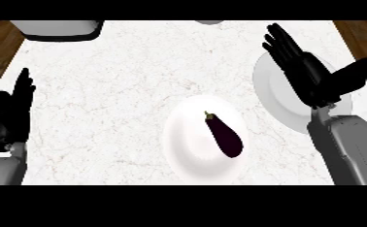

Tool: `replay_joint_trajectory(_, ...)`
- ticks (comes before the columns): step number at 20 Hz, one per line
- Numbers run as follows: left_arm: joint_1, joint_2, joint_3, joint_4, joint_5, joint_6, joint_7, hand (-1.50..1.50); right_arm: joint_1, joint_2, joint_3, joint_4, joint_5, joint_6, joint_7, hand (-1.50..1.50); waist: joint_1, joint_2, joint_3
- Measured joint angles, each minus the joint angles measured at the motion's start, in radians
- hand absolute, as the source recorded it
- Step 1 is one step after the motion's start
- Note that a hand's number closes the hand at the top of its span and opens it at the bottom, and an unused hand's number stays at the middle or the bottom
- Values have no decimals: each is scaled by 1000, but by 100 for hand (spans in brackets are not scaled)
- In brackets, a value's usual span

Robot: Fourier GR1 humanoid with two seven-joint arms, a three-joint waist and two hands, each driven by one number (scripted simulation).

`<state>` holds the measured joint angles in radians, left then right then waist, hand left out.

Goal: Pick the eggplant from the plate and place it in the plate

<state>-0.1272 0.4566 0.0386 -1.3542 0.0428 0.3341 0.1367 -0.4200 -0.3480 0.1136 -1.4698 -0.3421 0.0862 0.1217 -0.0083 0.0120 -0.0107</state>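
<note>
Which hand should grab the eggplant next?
Probably the right hand: it is open above the right plate, next to the middle plate holding the eggplant. The left hand rests far away at the left edge.

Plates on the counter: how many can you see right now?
2. The centre plate holds the eggplant; the right plate lies partly under the right hand. A grey sliver at the top edge is unclear.

Right plate (271, 97) partly beneath robot hand (307, 75)
</note>
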Motion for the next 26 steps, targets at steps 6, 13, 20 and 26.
replay_joint_trajectory(6,-52,-61,-70,-31,37,-86,-14,0,-99,16,141,95,-54,279,15,150,55,10,9)
replay_joint_trajectory(13,-68,-119,-119,-40,105,-181,-4,0,-131,-40,204,249,166,396,-318,-150,61,7,11)
replay_joint_trajectory(20,-86,-130,-120,-25,125,-217,10,0,-199,-104,317,450,399,505,-642,-150,54,5,13)
replay_joint_trajectory(26,-74,-138,-109,-21,124,-227,7,0,-294,-103,407,604,584,427,-774,-150,43,-1,12)
